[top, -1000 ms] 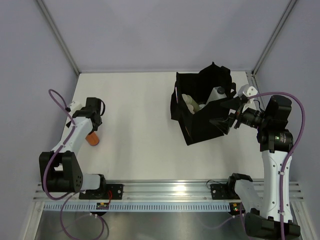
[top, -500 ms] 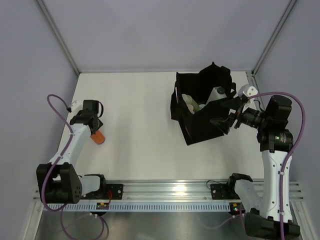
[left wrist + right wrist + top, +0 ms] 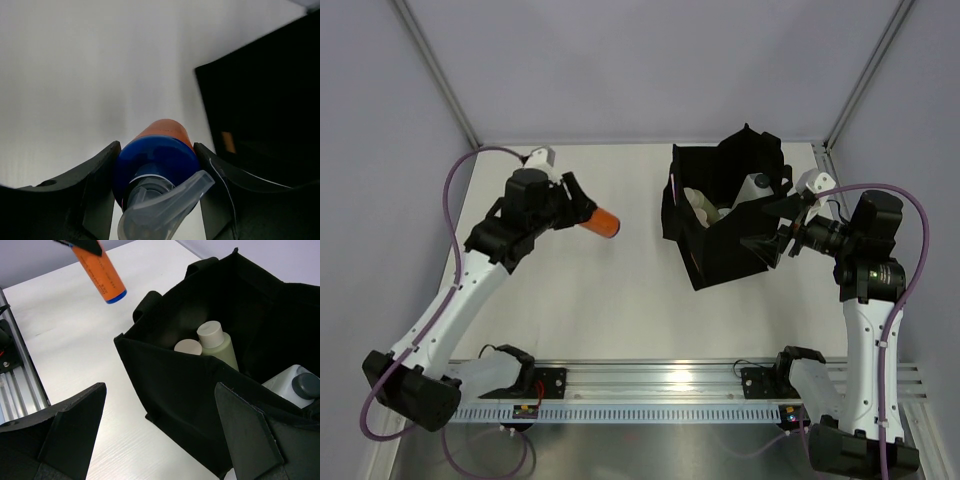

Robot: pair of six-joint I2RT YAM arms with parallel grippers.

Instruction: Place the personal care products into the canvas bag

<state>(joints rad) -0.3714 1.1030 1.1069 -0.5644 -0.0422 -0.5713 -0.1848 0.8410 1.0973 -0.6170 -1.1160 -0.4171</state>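
left gripper (image 3: pixel 576 208) pinches the orange bottle (image 3: pixel 601 221) at its blue cap, its print unreadable. the canvas bag (image 3: pixel 720 250), with a brown label (image 3: pixel 228 142), lies ahead. right gripper (image 3: pixel 768 225) is spread beside the bag.

Robot lab, a boxed-in test cell. A plain white table (image 3: pixel 620 300) is closed in at its left, far and right sides by blank pale lilac walls (image 3: pixel 640 70). Bare metal struts (image 3: pixel 433 72) slant up from the table's two far corners, like an enclosure frame. A ribbed aluminium rail (image 3: pixel 660 378) runs along the table's near edge, with a slotted strip (image 3: pixel 650 411) just in front of it and lamp glare on the metal. Two black-and-white robot arms (image 3: pixel 470 290) are bolted to that rail, one at the table's near left and one at its near right. Purple cables (image 3: pixel 920 250) loop loose off both arms. The light is flat and even, with hard surfaces all round the table.
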